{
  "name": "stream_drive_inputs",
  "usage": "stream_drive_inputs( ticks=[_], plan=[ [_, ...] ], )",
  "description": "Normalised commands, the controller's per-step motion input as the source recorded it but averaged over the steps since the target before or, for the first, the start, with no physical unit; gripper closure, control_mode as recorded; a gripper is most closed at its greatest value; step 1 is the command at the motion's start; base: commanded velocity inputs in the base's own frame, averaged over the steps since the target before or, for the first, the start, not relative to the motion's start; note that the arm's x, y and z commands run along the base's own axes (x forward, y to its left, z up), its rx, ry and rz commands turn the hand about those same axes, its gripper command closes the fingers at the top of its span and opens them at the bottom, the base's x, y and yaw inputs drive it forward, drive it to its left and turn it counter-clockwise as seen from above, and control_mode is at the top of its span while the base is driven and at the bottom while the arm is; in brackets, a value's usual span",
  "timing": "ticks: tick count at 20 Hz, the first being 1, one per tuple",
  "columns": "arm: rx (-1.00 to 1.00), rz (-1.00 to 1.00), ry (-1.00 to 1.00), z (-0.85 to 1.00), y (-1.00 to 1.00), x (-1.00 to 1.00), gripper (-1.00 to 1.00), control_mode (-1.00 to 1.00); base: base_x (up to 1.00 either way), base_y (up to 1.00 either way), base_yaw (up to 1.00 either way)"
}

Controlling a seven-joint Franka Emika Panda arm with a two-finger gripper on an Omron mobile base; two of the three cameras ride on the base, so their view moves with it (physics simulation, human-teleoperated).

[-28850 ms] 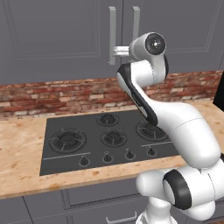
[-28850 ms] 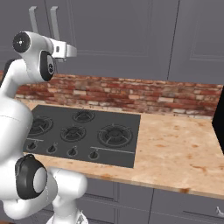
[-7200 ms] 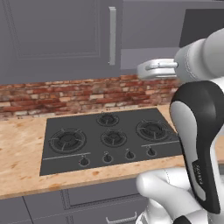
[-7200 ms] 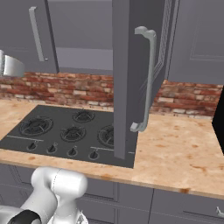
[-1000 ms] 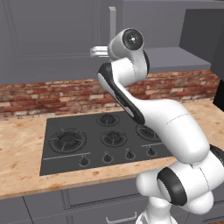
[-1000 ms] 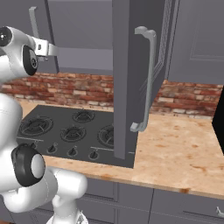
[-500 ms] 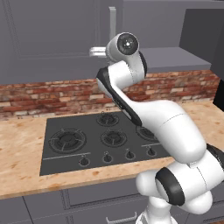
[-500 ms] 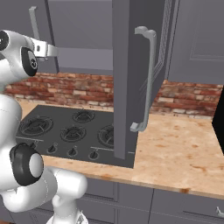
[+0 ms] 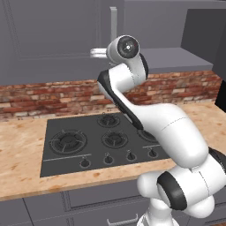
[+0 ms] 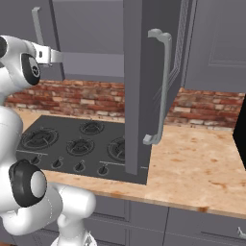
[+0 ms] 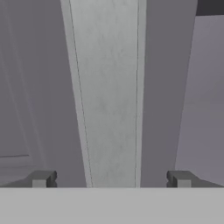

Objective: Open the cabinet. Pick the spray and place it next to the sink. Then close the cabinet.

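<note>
We see the cabinet [image 10: 144, 86] with its right door swung out toward us over the table [image 10: 192, 158], edge-on in the right base view, its long silver bar handle [image 10: 161, 86] facing right. The left door [image 9: 53, 39] is shut, and its own vertical handle [image 9: 113, 22] stands just above our hand [image 9: 98, 53]. In the hand view the two fingertips [image 11: 41, 179] stand wide apart with nothing between them, and that pale handle [image 11: 107, 92] runs straight up the middle, close ahead. The hand sits at the level of the door's lower edge, above the black hob [image 9: 97, 141] and in front of the shut left door. We cannot make out the spray anywhere in the opened part of the cabinet
</note>
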Motion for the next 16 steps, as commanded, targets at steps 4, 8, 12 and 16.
stream_drive_inputs(
  ticks=[4, 8, 12, 16],
  plan=[
    [0.0, 0.0, 0.0, 0.0, 0.0, 0.0, 1.0, -1.0, 0.0, 0.0, 0.0],
    [0.0, 0.0, 0.0, 0.0, 0.0, 0.0, 1.0, -1.0, 0.0, 0.0, 0.0],
    [0.0, 0.0, 0.0, 0.0, 0.0, 0.0, 1.0, -1.0, 0.0, 0.0, 0.0],
    [0.0, 0.0, 0.0, 0.0, 0.0, 0.0, 1.0, -1.0, 0.0, 0.0, 0.0]
  ],
)
